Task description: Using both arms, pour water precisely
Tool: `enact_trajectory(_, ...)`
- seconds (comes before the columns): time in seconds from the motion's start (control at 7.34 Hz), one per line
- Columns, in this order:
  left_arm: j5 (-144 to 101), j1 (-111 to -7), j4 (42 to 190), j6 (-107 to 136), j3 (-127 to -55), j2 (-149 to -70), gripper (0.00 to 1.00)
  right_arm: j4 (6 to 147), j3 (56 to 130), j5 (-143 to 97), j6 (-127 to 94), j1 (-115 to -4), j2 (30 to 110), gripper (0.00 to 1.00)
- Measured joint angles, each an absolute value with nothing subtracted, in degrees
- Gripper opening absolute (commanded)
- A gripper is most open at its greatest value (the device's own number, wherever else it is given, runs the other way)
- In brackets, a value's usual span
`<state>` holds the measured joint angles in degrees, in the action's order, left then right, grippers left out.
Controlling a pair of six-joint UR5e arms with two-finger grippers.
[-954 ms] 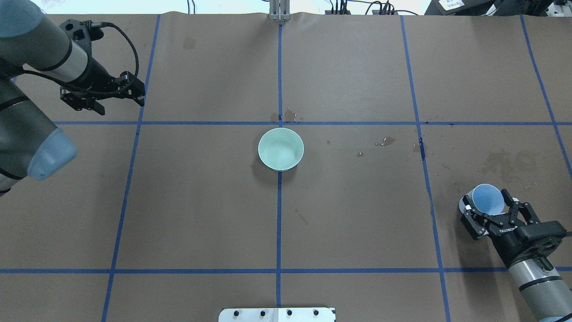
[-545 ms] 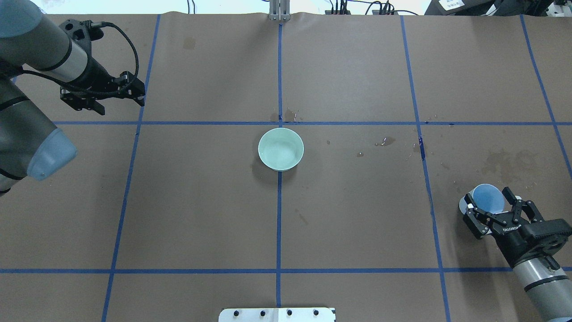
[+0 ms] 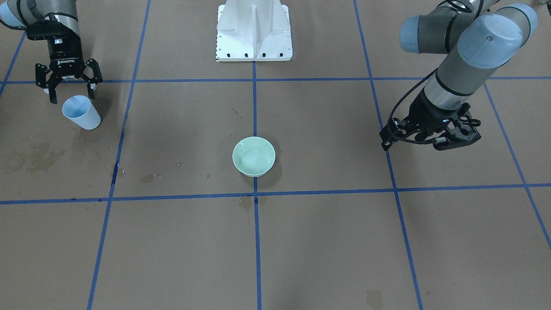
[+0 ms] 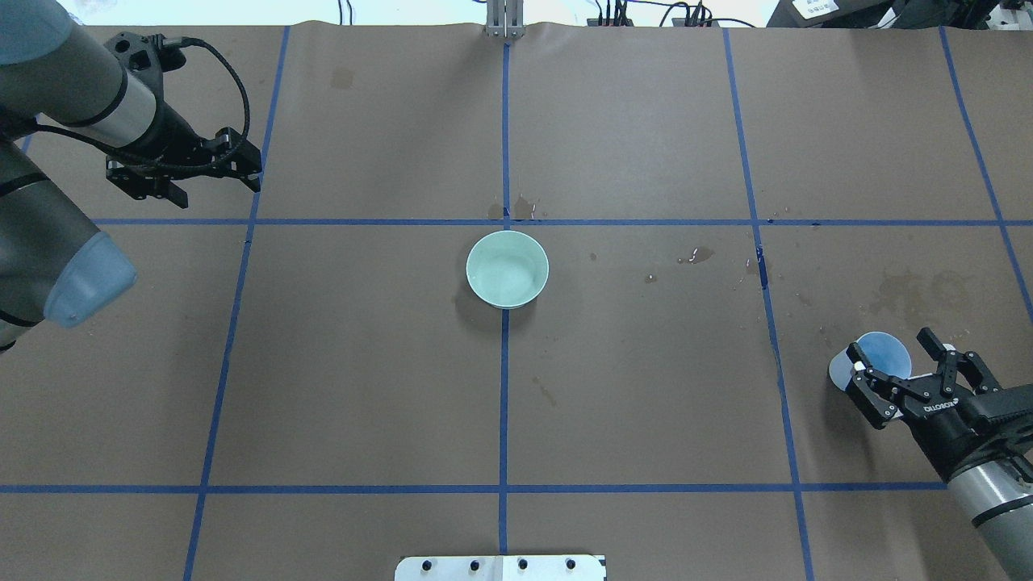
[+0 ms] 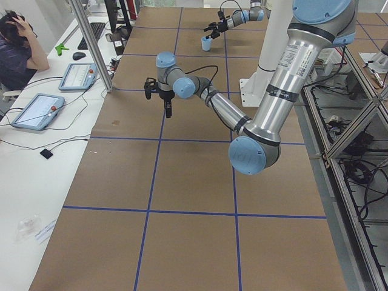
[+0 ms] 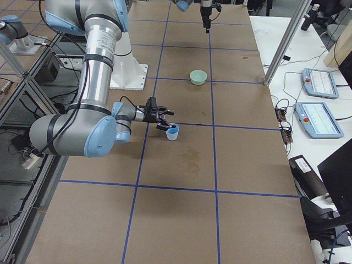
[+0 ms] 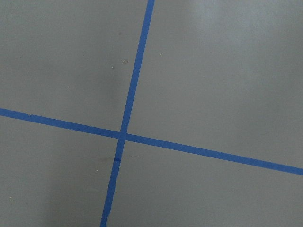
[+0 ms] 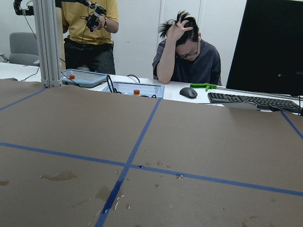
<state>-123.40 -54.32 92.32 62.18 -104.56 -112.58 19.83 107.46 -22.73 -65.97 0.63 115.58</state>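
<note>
Presently, the brown paper-covered tabletop (image 4: 646, 121), gridded in blue tape, is carrying everything. The left claw (image 4: 181, 181) is hanging over a tape crossing far to the side; it is wide open. The right claw (image 3: 71, 92) is standing wide open, gripping nothing. At centre, the pale green round bowl (image 4: 470, 270) is showing a faint sheen, judged to be water (image 4: 508, 278). The small pale blue cup (image 3: 82, 113) is standing just ahead of the right claw; it is looking light, thin-walled and crushable, so a gentle mid-wall grip is advised. That claw is bearing "ROBOTIQ".
</note>
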Motion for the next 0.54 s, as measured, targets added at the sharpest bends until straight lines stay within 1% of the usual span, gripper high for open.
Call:
enact_trajectory(0.27, -123.4, -54.27, 91.0, 62.17, -105.48, -112.78, 1.0, 19.89, 110.19, -30.78, -60.71, -6.12, 115.63, 1.0)
enact_trajectory(0.54, -123.36, -54.23, 90.65, 62.22, -105.58, -112.96, 1.0, 20.36, 111.42, -42.69, -54.86, -16.4, 114.81, 1.0)
